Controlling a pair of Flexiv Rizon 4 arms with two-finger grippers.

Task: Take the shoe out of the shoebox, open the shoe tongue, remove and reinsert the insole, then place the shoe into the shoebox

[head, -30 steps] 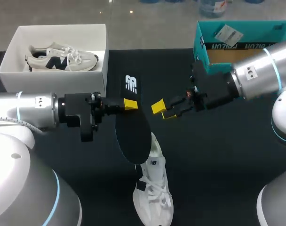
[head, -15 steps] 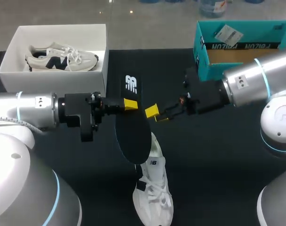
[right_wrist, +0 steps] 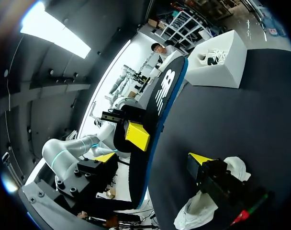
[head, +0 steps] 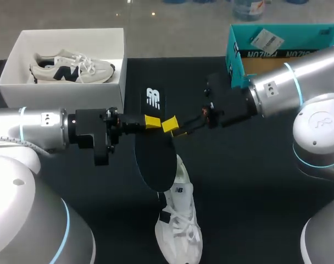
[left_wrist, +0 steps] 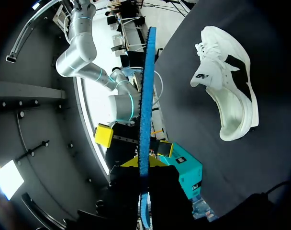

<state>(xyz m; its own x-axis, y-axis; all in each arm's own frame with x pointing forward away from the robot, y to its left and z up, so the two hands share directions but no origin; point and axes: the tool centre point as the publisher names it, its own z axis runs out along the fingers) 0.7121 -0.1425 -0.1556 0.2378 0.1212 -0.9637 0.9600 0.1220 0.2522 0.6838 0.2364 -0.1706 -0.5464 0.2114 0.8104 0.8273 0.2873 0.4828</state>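
**Insole** (head: 155, 157): black, white logo on one face, blue edge. Held off the table (head: 255, 187), clamped in the L gripper (head: 150, 122). One yellow tip presses the logo-side face; the other finger is behind the insole, hidden in head view. L wrist view shows the insole (left_wrist: 144, 96) edge-on, running straight out from btwn the fingers of the L gripper (left_wrist: 144, 165), w/ contact on both sides. L arm enters level from the left.

**R gripper** (head: 170, 126): fingers apart, at the insole's right edge, just beside the L gripper's visible tip. In R wrist view the R gripper (right_wrist: 152, 158) straddles the insole (right_wrist: 155, 120), one yellow tip on each side. Contact w/ the insole cannot be told. R arm enters from the right.

**Shoe** (head: 181, 225): white, laced, on the table at the near side, toe toward the robot. In head view the insole's near end overlaps its heel end; touching or apart cannot be told. L wrist view shows the shoe (left_wrist: 229, 96) alone on the dark surface, apart from the insole.

**Shoebox** (head: 62, 92): white, open, at the table's far-left corner, well apart from the shoe. It holds a second shoe (head: 71, 67), white w/ dark logo.

**Teal box** (head: 237, 58): far right, open, just behind the R arm.
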